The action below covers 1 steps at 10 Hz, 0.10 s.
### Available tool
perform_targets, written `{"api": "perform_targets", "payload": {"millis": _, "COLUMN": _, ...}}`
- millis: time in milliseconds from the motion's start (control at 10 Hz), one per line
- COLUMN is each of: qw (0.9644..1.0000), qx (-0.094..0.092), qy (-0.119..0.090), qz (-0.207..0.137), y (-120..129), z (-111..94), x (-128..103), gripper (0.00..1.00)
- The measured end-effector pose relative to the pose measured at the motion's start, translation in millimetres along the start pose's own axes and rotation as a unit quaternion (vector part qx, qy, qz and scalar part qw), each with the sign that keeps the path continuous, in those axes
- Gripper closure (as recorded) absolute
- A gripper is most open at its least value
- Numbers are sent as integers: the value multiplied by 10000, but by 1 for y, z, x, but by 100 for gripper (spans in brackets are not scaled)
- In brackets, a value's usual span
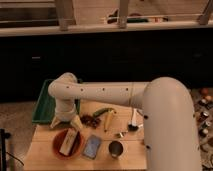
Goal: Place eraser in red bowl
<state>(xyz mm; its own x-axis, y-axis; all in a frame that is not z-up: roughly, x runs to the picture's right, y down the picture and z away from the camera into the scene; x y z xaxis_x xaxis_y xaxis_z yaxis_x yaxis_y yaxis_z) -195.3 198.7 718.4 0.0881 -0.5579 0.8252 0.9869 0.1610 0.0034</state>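
Observation:
The red bowl (56,148) sits at the front left of the wooden table. A pale rectangular eraser (68,141) lies inside it, leaning toward the far rim. My gripper (65,123) hangs at the end of the white arm, just above and behind the bowl. Its two white fingers are spread apart, one on each side, and hold nothing. The eraser is free of the fingers.
A green tray (44,105) stands at the table's far left. On the wooden table (40,135) lie a blue card (92,146), a metal cup (116,148), a banana (108,120), a green pepper (102,112), brown bits (90,120) and a ladle (133,124). The table's front edge is just below the bowl.

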Motion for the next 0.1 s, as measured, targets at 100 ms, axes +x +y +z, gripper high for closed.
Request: {"api": "perform_targets", "payload": {"millis": 100, "qw": 10000, "qx": 2, "qy": 6, "qz": -9, "y": 0, "z": -1, "x": -1, "gripper": 20}}
